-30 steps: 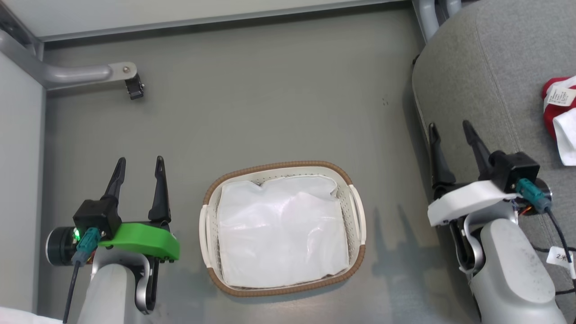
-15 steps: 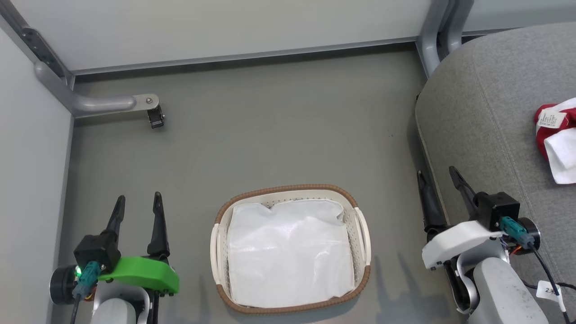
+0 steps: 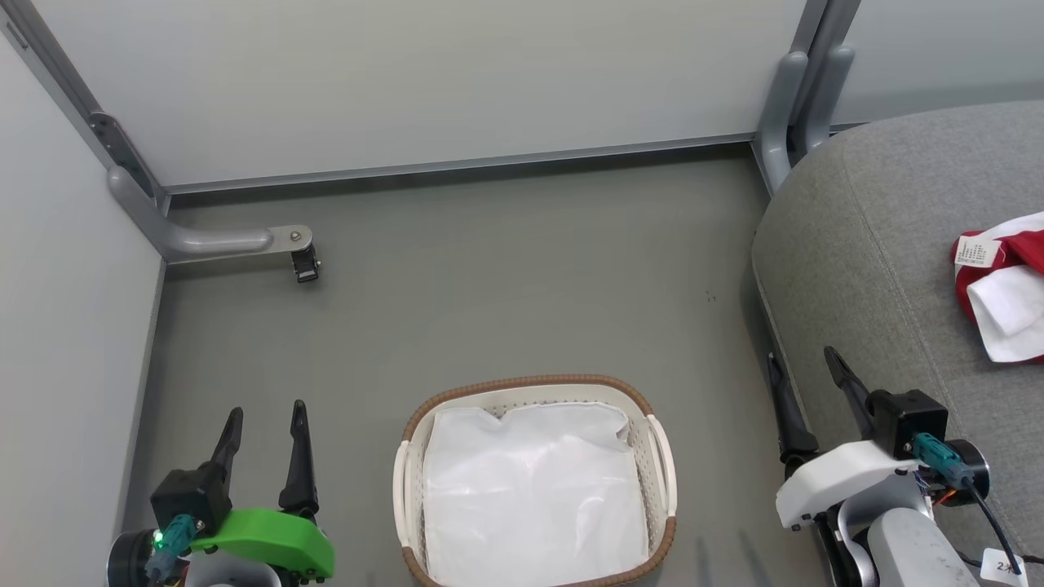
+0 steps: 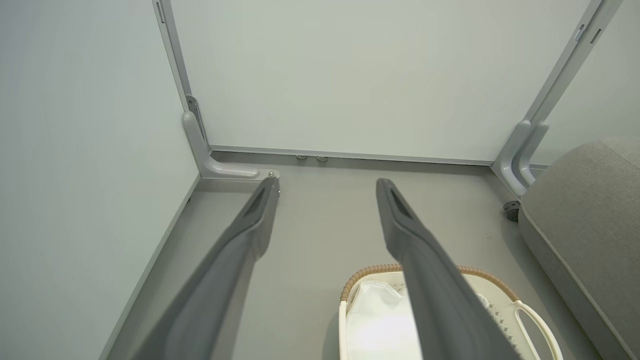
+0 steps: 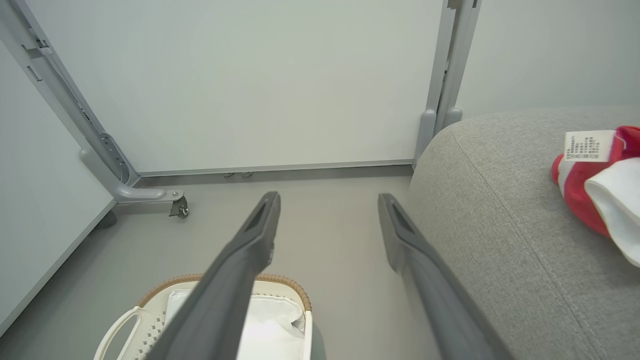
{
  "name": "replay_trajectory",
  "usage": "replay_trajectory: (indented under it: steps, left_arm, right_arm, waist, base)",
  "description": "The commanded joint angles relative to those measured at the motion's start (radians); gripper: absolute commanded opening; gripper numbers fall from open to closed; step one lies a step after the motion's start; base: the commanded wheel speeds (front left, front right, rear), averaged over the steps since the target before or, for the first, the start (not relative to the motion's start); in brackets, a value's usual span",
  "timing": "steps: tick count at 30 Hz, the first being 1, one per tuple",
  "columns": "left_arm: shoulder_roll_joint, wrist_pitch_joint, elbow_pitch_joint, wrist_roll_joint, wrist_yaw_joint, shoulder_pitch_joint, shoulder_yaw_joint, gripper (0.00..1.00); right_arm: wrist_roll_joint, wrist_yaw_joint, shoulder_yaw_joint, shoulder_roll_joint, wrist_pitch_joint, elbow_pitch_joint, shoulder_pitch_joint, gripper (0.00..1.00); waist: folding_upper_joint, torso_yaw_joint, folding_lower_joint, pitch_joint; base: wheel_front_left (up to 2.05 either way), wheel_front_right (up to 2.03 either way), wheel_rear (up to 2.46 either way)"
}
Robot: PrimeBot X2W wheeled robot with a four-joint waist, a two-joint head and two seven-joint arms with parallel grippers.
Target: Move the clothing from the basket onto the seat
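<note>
Lying on seat (image 3: 881, 269): clothing (image 3: 999, 281), label (image 3: 976, 249) toward basket (image 3: 530, 383); left end effector (image 3: 267, 408), right end effector (image 3: 801, 355) apart.

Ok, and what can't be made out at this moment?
- Clothing on the seat: cut off by the right edge in the head and right wrist views; how many garments, unclear.
- Its label: print too small to read.
- Basket: near end cut off by the head view's bottom edge; the white liner hides whatever may lie under it.
</note>
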Motion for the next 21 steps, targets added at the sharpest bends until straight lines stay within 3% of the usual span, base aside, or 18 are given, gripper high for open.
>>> replay_trajectory:
  steps: [1,4,5,10,21]
  left_arm:
    - [0.001,-0.001,0.004,-0.01,-0.002,0.015,-0.001,1.0]
    - [0.001,-0.001,-0.006,-0.035,-0.002,0.024,-0.015,1.0]
    - [0.0,0.0,-0.006,-0.04,0.0,0.009,-0.019,0.0]
    - [-0.007,0.003,0.03,-0.052,0.0,0.019,-0.027,0.0]
    - [-0.006,0.058,0.003,-0.25,0.0,0.014,-0.005,0.0]
  right_arm:
    - [-0.007,-0.001,-0.001,-0.004,0.0,-0.004,0.018,1.0]
    - [-0.008,-0.001,-0.002,-0.004,0.0,-0.005,0.023,1.0]
    - [-0.001,0.0,-0.001,0.0,0.0,-0.003,0.015,0.0]
    - [0.009,0.0,-0.002,0.008,0.003,0.033,0.027,0.0]
    - [0.218,0.0,-0.023,0.006,0.06,0.005,0.033,0.0]
  waist:
    - [0.0,0.002,0.0001,-0.005]
    - [0.0,0.001,0.0001,-0.008]
    - [0.0,0.001,0.0001,-0.008]
    - [0.0,0.001,0.0001,-0.009]
    - [0.0,0.002,0.0001,-0.015]
  base:
    - [0.0,0.0,0.0]
    - [0.0,0.0,0.0]
    - [0.0,0.0,0.0]
    - [0.0,0.0,0.0]
    - [0.0,0.0,0.0]
